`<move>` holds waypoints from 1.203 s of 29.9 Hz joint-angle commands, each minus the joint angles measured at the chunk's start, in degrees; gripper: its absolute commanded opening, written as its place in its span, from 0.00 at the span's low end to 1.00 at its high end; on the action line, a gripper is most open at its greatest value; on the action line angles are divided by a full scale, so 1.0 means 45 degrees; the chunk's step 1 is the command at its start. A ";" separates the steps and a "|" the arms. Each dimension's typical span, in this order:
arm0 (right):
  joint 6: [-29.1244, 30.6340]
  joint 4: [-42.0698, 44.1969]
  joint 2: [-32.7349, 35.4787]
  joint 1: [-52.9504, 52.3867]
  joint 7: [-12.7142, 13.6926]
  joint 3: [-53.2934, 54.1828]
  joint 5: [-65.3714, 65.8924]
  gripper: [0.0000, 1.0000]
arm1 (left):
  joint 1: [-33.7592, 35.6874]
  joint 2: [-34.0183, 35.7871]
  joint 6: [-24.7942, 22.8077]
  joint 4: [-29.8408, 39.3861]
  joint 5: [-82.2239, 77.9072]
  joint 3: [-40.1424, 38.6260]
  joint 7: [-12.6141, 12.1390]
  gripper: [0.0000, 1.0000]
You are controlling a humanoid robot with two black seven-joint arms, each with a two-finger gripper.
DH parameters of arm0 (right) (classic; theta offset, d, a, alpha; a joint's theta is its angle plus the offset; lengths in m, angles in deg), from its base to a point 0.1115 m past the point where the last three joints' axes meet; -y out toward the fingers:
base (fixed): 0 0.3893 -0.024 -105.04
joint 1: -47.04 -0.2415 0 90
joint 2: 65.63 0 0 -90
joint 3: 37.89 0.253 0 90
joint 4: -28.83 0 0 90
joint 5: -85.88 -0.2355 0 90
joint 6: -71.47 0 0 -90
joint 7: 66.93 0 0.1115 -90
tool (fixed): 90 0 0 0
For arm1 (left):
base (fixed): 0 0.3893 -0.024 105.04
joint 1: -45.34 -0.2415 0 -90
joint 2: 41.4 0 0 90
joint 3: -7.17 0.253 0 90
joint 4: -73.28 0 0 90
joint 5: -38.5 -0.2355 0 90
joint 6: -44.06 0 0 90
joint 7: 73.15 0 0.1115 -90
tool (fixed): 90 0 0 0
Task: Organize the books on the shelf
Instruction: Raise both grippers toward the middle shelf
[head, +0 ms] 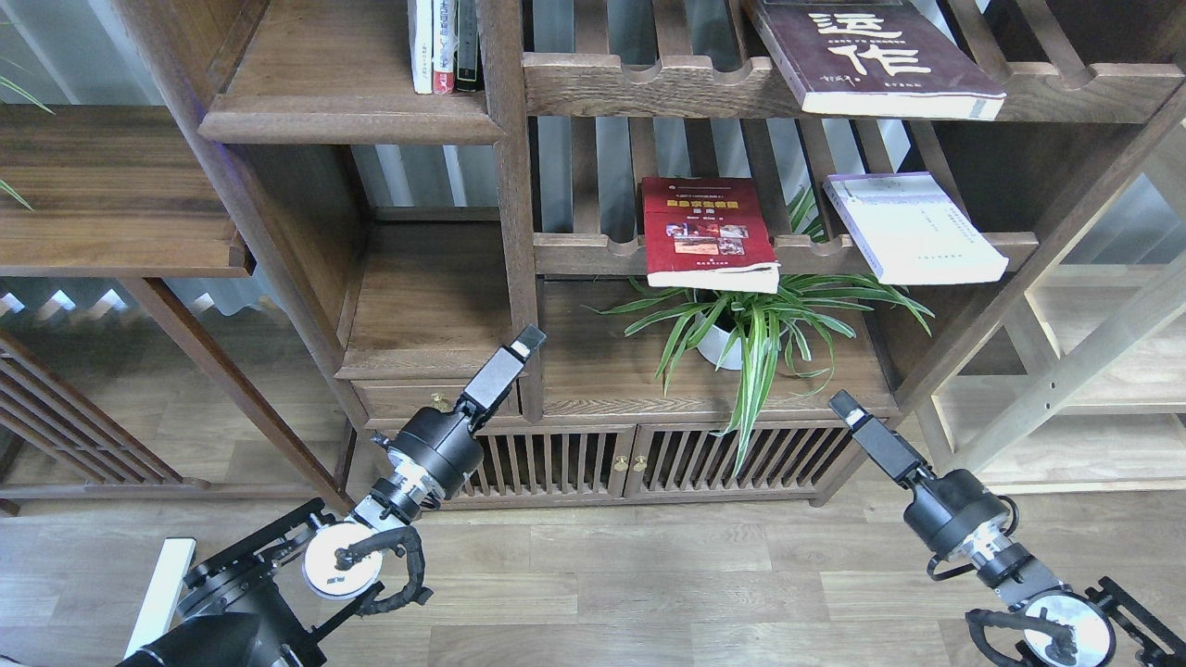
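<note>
Three books lie flat on the slatted racks of the dark bookcase. The large maroon book (871,56) with white characters is on the top right rack. One rack down, the red book (709,233) with its yellow band overhangs the front rail, and the pale lavender-white book (913,227) lies to its right. The solid shelf (347,116) with a moulded front edge is at the upper left. My left gripper (528,341) hangs low in front of the bookcase post, holding nothing. My right gripper (845,405) is low at the right, below the books, also holding nothing. Both show as single dark slabs.
A few upright books (445,46) stand at the right end of the solid shelf. A spider plant (750,324) in a white pot sits under the red book. A lower solid board (435,306), a slatted cabinet (602,459) and pale shelving (1093,371) surround the arms.
</note>
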 commanded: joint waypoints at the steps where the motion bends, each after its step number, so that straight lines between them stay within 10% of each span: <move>1: 0.0000 -0.0001 0.0001 0.0024 -0.0020 0.0001 -0.0005 1.00 | 0.0004 0.0023 0.0000 -0.0005 0.0000 -0.0031 -0.0088 0.99; 36: 0.0000 0.0018 -0.0859 0.0648 0.0352 0.1545 -0.0181 1.00 | -0.0503 -0.0290 0.0000 0.0112 0.0196 -0.0539 -0.0265 0.99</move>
